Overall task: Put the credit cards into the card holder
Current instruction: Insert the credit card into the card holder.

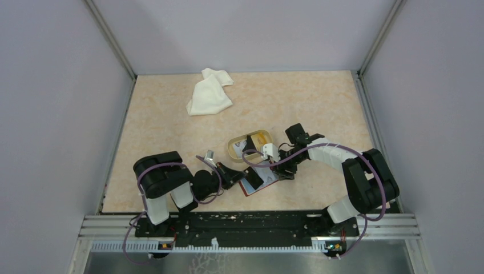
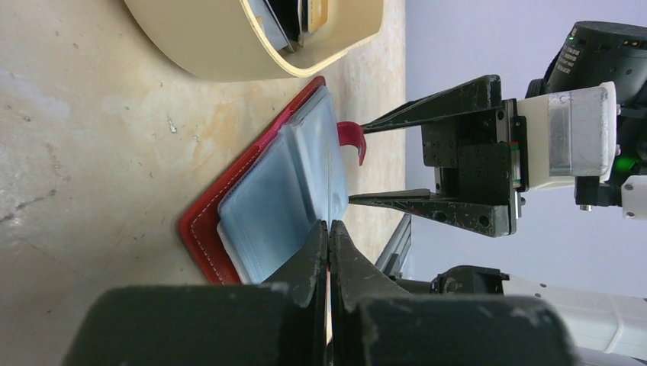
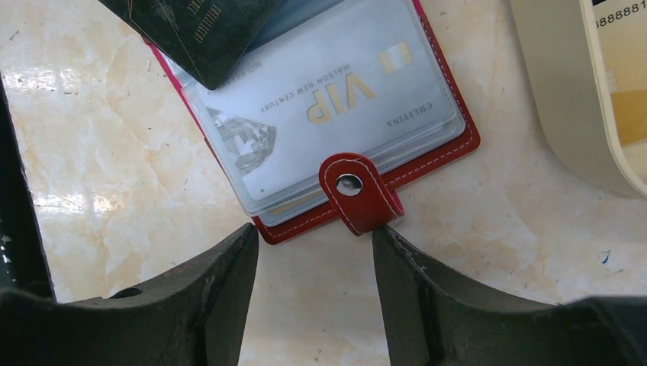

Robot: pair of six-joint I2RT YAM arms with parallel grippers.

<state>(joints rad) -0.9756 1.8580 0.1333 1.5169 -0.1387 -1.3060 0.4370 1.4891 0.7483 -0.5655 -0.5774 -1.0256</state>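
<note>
We've got the left gripper (image 2: 329,226) pinching a dark card (image 3: 194,30) over the card holder (image 3: 456,146), right gripper (image 3: 313,232) fingers spread by its snap tab (image 3: 352,191)

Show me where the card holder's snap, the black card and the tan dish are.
card holder snap (image 3: 349,184), right wrist view, on the metal stud of the red tab.
black card (image 3: 194,34), right wrist view, on its printed face.
tan dish (image 3: 555,99), right wrist view, on its outer wall.

Bright, even light; soft shadows; faint glare on card holder (image 3: 366,206); foreground blurred.
</note>
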